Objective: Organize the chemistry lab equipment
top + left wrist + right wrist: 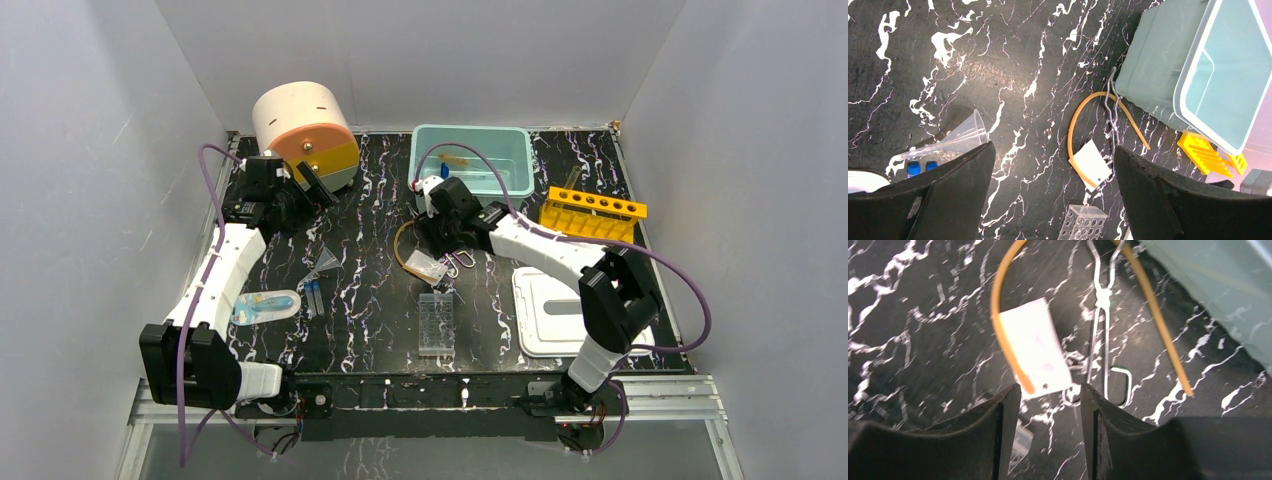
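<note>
At the far left of the black marbled surface (380,230), the cream-and-orange drum (305,125) stands in the back corner. The left end effector (1053,150) hovers just in front of it with its fingers spread wide apart and nothing between them.

Nearer the front, beside the left arm, an oval white-rimmed tray with a blue thing in it lies flat. Just right of it are two thin tubes (313,296) with blue caps, side by side. The clear funnel (326,262) lies tipped over right behind them, its spout pointing towards the tubes.

In the middle, the clear well plate (436,322) lies flat near the front edge. Behind it sits the white tag (1035,347), with its tan loop (998,315) curving round it. The metal tongs (1098,340) lie inside that loop, just right of the tag, their handles towards the front.

The right end effector (1048,390) hangs low over the tag's near corner. Its fingers are apart with only a narrow gap, and nothing is visibly pinched between them. The tongs' handles and the end of the loop crowd that same spot.

Behind these things stands the teal bin (1153,65), with the far end of the loop and the tongs' tips close against its wall. Small blue and orange things lie inside it, too small to tell what they are.

To the right, the yellow holed rack (592,208) sits near the back and a white lid (555,310) lies flat near the front, partly covered by the right arm.
</note>
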`<act>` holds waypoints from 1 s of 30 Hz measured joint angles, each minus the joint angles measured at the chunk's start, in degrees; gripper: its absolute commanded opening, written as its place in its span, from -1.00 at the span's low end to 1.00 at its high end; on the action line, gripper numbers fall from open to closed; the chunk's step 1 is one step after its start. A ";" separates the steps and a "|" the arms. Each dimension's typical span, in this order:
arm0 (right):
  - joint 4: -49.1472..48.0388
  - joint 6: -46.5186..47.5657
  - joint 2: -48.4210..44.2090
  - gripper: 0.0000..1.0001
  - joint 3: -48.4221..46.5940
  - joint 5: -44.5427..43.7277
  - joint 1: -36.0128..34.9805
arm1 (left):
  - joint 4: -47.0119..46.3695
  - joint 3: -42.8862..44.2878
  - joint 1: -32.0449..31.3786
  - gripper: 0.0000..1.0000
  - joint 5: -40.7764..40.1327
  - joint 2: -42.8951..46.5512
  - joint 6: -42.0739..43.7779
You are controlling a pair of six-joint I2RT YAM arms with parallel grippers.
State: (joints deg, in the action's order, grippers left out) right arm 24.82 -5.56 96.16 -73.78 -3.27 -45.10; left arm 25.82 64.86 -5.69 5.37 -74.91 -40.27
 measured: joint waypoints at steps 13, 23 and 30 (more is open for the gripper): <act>-22.25 -1.09 7.17 0.24 7.69 -8.76 0.42 | -0.02 -0.61 -0.02 0.79 0.02 0.17 1.31; -28.85 -0.04 10.86 0.16 8.61 -9.46 1.51 | 0.37 -0.68 -0.02 0.82 0.04 0.20 2.73; -30.18 1.75 11.58 0.01 9.60 -8.50 4.68 | 0.33 -0.68 -0.04 0.82 0.50 0.20 3.74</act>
State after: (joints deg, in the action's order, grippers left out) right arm -5.37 -3.81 107.74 -64.18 -11.77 -40.42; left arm 26.15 64.18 -5.74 5.87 -74.72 -36.53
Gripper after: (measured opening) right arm 0.535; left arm 0.908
